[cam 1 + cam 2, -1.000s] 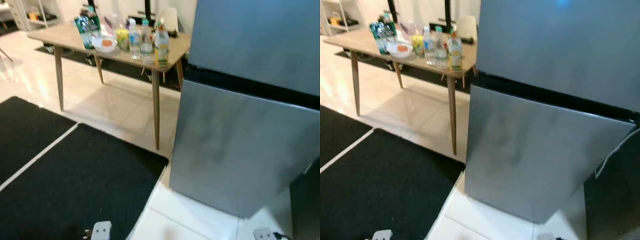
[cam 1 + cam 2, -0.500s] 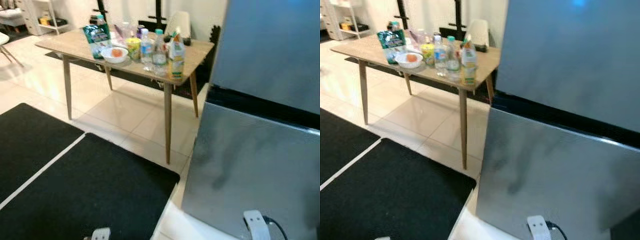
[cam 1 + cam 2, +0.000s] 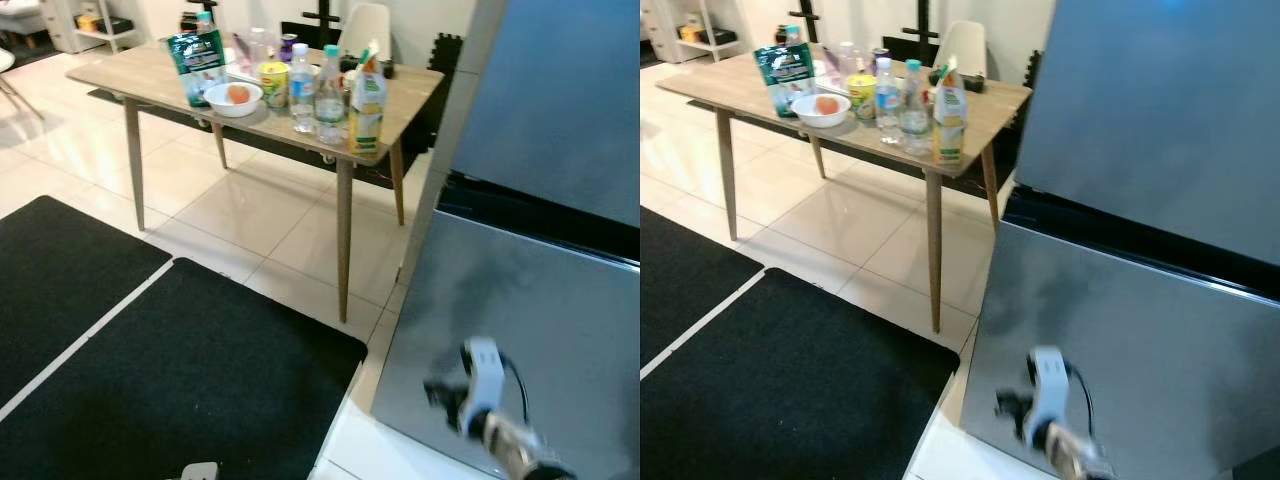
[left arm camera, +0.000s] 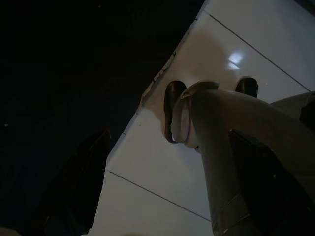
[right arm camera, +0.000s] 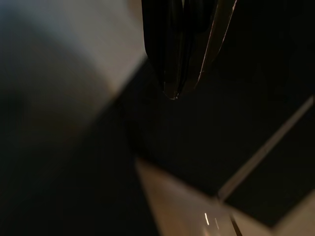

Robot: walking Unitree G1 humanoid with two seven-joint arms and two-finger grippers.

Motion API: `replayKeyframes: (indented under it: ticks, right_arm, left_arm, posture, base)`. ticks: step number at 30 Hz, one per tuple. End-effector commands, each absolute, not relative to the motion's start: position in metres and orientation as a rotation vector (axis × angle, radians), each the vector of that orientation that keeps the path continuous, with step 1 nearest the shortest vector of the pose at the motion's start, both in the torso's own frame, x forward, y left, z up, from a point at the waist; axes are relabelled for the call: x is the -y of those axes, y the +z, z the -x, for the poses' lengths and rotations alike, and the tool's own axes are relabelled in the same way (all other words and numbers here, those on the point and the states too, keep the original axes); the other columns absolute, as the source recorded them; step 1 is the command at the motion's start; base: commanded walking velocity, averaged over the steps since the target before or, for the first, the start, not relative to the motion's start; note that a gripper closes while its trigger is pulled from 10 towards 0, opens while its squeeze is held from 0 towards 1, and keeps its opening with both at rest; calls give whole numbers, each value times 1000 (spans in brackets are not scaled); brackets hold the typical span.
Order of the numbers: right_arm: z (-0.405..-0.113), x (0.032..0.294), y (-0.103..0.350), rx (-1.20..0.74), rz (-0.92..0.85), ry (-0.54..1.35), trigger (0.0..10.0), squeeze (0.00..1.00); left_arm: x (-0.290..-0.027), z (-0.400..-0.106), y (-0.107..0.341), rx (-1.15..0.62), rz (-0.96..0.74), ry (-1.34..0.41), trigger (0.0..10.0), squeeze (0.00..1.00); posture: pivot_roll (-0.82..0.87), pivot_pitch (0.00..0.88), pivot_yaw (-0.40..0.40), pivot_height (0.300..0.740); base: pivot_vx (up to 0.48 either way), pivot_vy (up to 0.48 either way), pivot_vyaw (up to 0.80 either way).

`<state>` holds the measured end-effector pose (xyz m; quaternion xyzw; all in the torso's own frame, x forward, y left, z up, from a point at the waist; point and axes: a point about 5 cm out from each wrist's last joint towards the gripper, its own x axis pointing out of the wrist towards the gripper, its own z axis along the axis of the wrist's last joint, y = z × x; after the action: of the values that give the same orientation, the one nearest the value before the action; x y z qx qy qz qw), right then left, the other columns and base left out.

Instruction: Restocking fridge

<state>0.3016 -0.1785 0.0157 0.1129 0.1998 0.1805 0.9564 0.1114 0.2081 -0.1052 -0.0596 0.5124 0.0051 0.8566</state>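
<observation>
Grey steel fills the right of the left eye view: the fridge (image 3: 530, 300), both doors shut, a dark seam between upper and lower compartments. The right end effector (image 3: 445, 392) is raised before the lower door, near its left edge, probably to reach for that door; it is blurred, so its fingers cannot be read here. On the far left stands a wooden desk (image 3: 150, 75) with the stock to be loaded: a green packet (image 3: 195, 65), a white bowl (image 3: 232, 98) holding something orange, a yellow can (image 3: 272, 84), two clear water bottles (image 3: 303, 75) and a carton with a green top (image 3: 366, 100), bunched toward the desk's near right corner, the end nearest the fridge.

The right eye view shows the same scene: pale glossy floor tiles (image 3: 840, 235) and a black mat (image 3: 770, 400) near the robot.

The left wrist view is dim; the left arm hangs idle over the edge of mat and tile, and I cannot tell how its end effector stands.

In the right wrist view the two black fingertips (image 5: 170, 59) lie pressed together, closed on nothing, against a dark, blurred surface.
</observation>
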Motion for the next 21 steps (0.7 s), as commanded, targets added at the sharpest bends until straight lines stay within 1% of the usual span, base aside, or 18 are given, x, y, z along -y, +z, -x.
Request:
replayKeyframes:
  ticks: [1, 2, 4, 6, 7, 8, 12, 14, 18, 21]
  right_arm:
    - [-302, 183, 17, -384, -234, 329, 10000, 0]
    - [-307, 184, 23, -358, -228, 319, 10000, 0]
    - [-327, 187, 47, -262, -179, 274, 10000, 0]
    - [-332, 187, 54, -233, -167, 264, 10000, 0]
    - [-345, 188, 74, -166, -95, 239, 10000, 0]
    - [-350, 188, 81, -137, -66, 227, 10000, 0]
    - [-356, 189, 92, -99, -42, 201, 10000, 0]
    - [-368, 194, 114, -33, 18, 126, 10000, 0]
    - [-374, 197, 125, -7, 51, 77, 10000, 0]
    - [-377, 196, 131, 7, 41, 87, 10000, 0]
  left_arm:
    - [-204, -103, -108, -1108, 120, -3, 10000, 0]
    - [-204, -103, -108, -1107, 119, -3, 10000, 0]
    - [-204, -103, -108, -1111, 91, -18, 10000, 0]
    - [-205, -103, -108, -1113, 79, -25, 10000, 0]
    - [-205, -102, -109, -1120, 68, -33, 10000, 0]
    - [-205, -101, -109, -1123, 64, -34, 10000, 0]
    - [-205, -100, -109, -1125, 61, -37, 10000, 0]
    - [-205, -98, -109, -1127, 59, -39, 10000, 0]
    - [-205, -98, -109, -1127, 58, -41, 10000, 0]
    - [-205, -98, -109, -1123, 57, -41, 10000, 0]
  posture:
    - [-52, 23, -28, 740]
    - [-52, 23, -28, 740]
    - [-44, 26, -32, 740]
    - [-44, 26, -32, 740]
    - [-43, 29, -31, 740]
    - [-41, 29, -33, 740]
    - [-40, 29, -33, 740]
    - [-37, 26, -35, 740]
    - [-36, 24, -37, 740]
    - [-31, 20, -41, 740]
  base:
    - [0, 0, 0]
    - [0, 0, 0]
    - [0, 0, 0]
    - [0, 0, 0]
    - [0, 0, 0]
    - [0, 0, 0]
    - [0, 0, 0]
    - [0, 0, 0]
    - [0, 0, 0]
    - [0, 0, 0]
